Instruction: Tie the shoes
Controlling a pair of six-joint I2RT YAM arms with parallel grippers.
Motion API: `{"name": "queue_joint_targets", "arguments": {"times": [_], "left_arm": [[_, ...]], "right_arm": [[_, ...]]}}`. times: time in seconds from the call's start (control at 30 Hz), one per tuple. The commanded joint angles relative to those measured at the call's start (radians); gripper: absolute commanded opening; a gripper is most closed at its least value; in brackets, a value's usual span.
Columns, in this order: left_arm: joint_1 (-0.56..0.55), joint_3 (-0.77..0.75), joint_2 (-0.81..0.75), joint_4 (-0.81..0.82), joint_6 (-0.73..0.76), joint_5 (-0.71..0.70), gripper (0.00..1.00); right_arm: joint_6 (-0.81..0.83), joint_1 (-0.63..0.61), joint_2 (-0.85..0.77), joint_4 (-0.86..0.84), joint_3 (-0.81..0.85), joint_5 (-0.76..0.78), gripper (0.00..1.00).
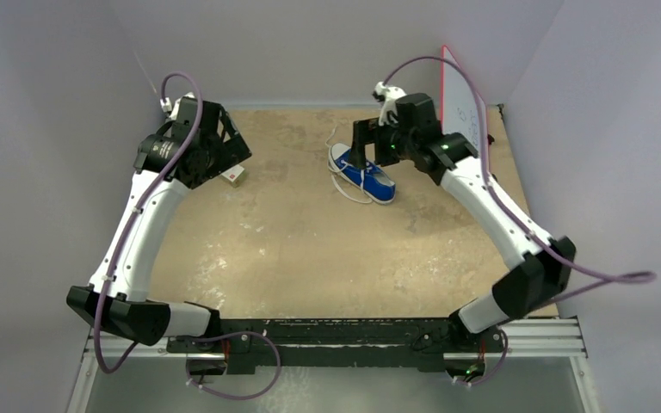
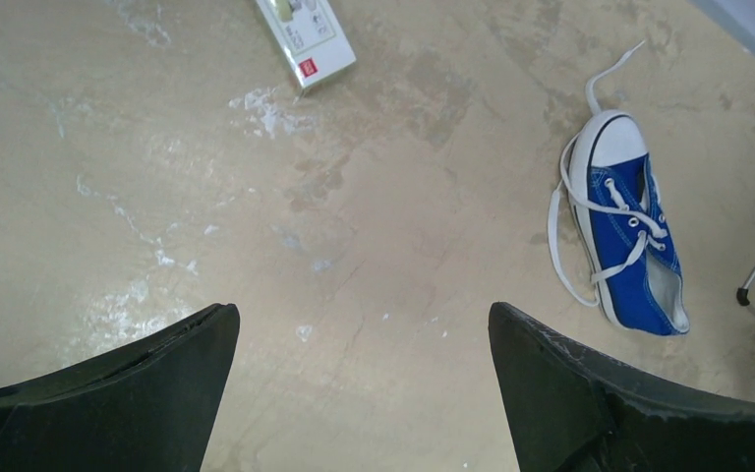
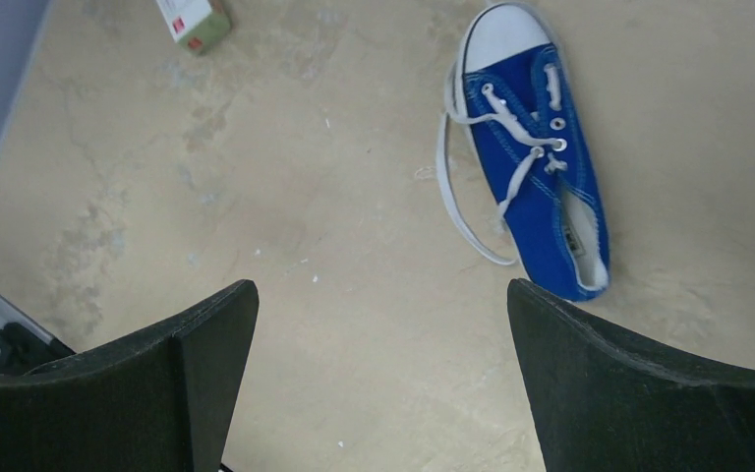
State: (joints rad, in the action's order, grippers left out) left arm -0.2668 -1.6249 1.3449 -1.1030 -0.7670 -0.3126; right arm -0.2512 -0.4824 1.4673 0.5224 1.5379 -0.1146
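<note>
Table [image 1: 310, 249]: tan, mottled surface with pale scuffs, grey walls around it. Left arm [image 1: 151, 215] reaches up the left side; right arm [image 1: 491, 202] reaches up the right side and bends inward toward the far centre. Left gripper [image 2: 362, 315]: jaws spread wide, nothing between them, only bare table beneath, well apart from the shoe. Right gripper [image 3: 381, 290]: jaws likewise spread wide and holding nothing, raised just beside the shoe and not touching it. Shoe [image 1: 363, 175]: single blue low-top sneaker, white sole and toe cap, lying on the table at far centre-right, toe toward the back wall. Upright or tipped on its side: upright. In the right wrist view the shoe [image 3: 536, 187] sits ahead and to the right of the fingers. Box [image 1: 236, 175]: small, white with red, on the table near the left gripper, well apart from the shoe. Laces [image 3: 447, 187]: white, untied, one long loop trailing on the table along the shoe's side, one end running out past the toe.
</note>
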Motion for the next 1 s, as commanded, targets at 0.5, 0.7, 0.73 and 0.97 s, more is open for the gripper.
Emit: {"name": "queue_joint_targets", "arguments": {"times": [0.5, 0.7, 0.73, 0.97], "left_arm": [[0.015, -0.052, -0.162, -0.232, 0.006, 0.089, 0.99], [0.015, -0.118, -0.150, -0.254, 0.111, 0.042, 0.99], [0.015, -0.118, -0.155, -0.257, 0.124, 0.029, 0.99], [0.015, -0.152, -0.168, -0.291, 0.171, 0.029, 0.99]], "right_arm": [[0.204, -0.111, 0.487, 0.271, 0.313, 0.597, 0.68], [0.241, -0.011, 0.480, 0.275, 0.222, 0.543, 0.60], [0.244, -0.002, 0.486, 0.270, 0.214, 0.527, 0.60], [0.231, 0.014, 0.583, 0.262, 0.242, 0.508, 0.59]]}}
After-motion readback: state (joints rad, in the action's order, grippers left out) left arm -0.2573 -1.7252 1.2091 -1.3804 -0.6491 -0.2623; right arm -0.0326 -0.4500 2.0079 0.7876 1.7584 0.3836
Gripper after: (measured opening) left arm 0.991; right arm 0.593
